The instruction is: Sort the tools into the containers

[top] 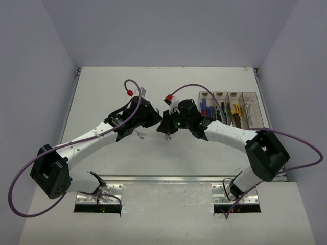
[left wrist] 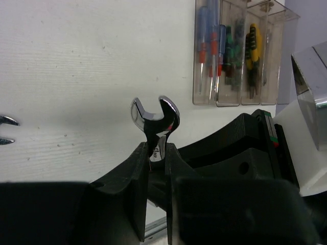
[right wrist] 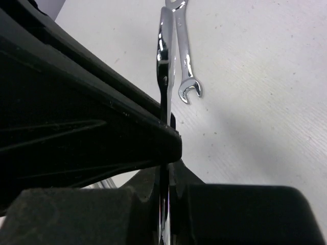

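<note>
The left arm (top: 84, 139) goes from its base at the near left towards the far right, with the white forearm slanted inward. The right arm (top: 230, 133) mirrors it from the near right, its forearm pointing left. The two wrists are near each other in the middle, but apart. The left gripper (left wrist: 157, 153) has its fingers (left wrist: 135, 173) pressed on the shank of a wrench (left wrist: 155, 115), whose open head stands above the tips. The right gripper (right wrist: 164, 148) is clamped in the same way on the same wrench (right wrist: 163, 56), seen edge-on.
</note>
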Tool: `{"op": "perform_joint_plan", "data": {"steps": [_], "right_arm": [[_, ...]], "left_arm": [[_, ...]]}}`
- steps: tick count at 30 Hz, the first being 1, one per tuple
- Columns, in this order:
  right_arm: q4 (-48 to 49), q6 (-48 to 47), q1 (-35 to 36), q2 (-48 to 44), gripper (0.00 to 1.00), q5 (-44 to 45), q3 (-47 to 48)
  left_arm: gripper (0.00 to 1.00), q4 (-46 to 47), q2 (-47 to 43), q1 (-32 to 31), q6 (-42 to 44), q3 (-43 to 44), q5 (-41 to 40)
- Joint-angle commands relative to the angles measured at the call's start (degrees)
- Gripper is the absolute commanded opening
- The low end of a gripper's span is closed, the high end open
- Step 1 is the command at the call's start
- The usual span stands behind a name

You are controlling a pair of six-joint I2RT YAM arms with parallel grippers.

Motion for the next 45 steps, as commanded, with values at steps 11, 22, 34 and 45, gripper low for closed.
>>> {"op": "perform_joint_plan", "data": {"steps": [11, 22, 34, 45], "right_arm": [[-40.2, -25.3, -27.3, -5.6, 0.00, 39.4, 15.7], [-41.8, -35.5, -50.0, 10.4, 0.00, 42.9, 26.3], [-42.6, -33.8, -50.4, 19.7, 0.47, 53.7, 31.5], [-46.5, -23.9, -42.7, 6.3, 0.73, 48.1, 30.2]], "left_arm": [[1.00, -22.6, -11.2, 0.0, 10.7, 10.6, -23.2], [1.00, -19.9, -19.4, -0.1, 16.0, -3.2, -10.1], [1.00, -16.7, -21.5, 0.0, 15.8, -6.8, -5.9], [1.00, -18.8, -10.7, 0.3, -1.3, -4.3, -17.5]]}}
